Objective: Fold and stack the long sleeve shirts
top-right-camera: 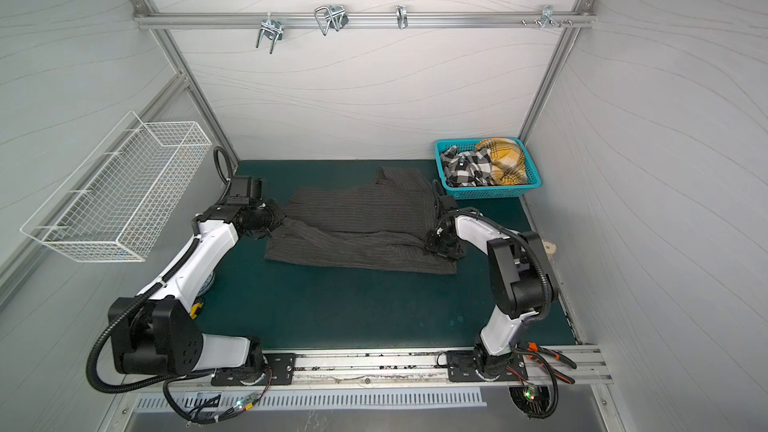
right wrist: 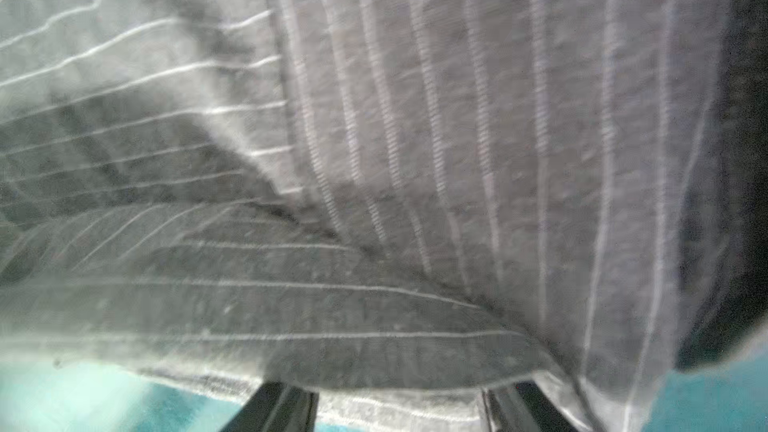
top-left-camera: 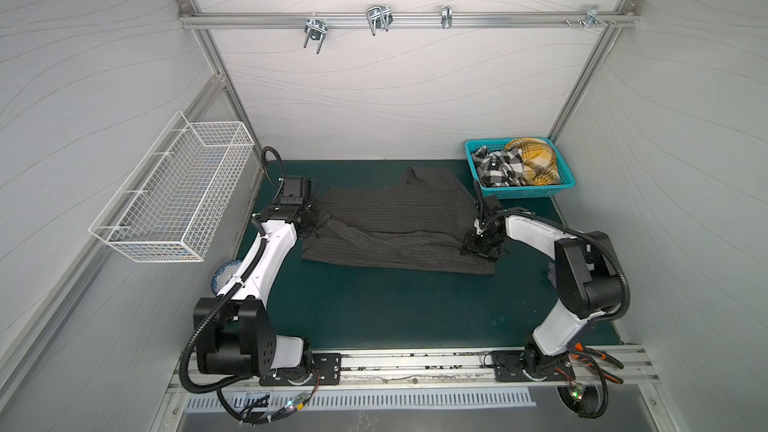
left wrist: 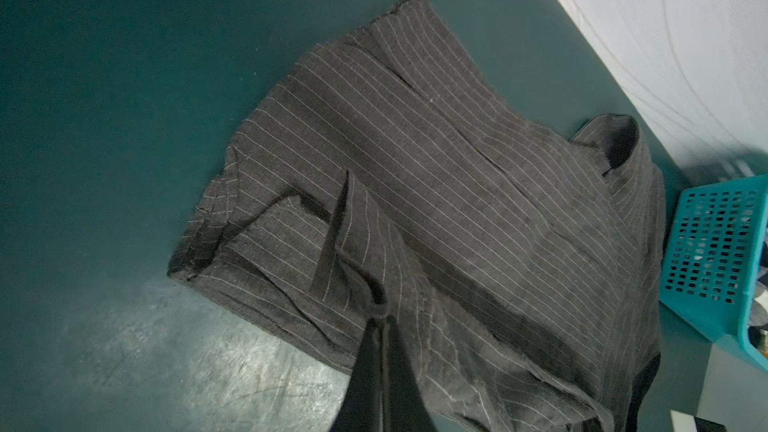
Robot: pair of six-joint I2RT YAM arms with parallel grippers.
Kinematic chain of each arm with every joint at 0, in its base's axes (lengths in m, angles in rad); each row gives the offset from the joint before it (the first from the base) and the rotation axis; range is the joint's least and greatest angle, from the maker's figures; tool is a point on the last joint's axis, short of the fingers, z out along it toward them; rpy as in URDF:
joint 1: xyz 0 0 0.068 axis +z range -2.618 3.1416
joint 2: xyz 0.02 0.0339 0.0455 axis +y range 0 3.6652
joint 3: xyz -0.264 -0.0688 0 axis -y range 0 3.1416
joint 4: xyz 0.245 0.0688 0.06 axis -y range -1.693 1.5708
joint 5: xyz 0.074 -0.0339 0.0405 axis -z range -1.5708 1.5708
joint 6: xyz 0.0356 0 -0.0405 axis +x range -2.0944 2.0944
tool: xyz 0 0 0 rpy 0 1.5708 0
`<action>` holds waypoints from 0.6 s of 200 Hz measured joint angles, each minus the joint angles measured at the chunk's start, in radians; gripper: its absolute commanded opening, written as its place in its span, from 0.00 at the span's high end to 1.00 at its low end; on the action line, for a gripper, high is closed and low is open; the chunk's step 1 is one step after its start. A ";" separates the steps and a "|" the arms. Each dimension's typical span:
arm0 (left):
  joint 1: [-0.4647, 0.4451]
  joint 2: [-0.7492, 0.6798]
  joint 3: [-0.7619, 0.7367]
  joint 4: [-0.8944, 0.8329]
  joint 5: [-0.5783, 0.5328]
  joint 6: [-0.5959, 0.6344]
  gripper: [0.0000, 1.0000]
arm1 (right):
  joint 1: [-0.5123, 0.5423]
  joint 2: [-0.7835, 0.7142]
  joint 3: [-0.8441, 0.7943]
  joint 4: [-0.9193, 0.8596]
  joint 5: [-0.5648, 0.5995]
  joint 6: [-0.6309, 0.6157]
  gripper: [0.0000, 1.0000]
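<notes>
Nearest you, the green mat (top-left-camera: pixel 395 309) stretched across the table. Midway back, the dark pinstriped shirt (top-left-camera: pixel 395 226) lay spread on it, collar toward the right. Your left gripper (left wrist: pixel 380 313) was clamped on a fold at the shirt's left edge. Only the left wrist view showed that pinch; both top views hid it behind the wrist. Your right gripper (right wrist: pixel 395 403) sat at the shirt's right edge. Its fingers (right wrist: pixel 274 405) stood apart with cloth lying across them, visible only from the right wrist. Farthest, in the back right corner, a teal basket (top-left-camera: pixel 523 193) held the checked shirt (top-left-camera: pixel 498 166) and the mustard plaid shirt (top-left-camera: pixel 536 160).
</notes>
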 measured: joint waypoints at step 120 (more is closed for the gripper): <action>0.001 -0.027 0.062 0.115 0.098 -0.056 1.00 | 0.033 0.012 0.100 0.099 -0.165 0.201 0.27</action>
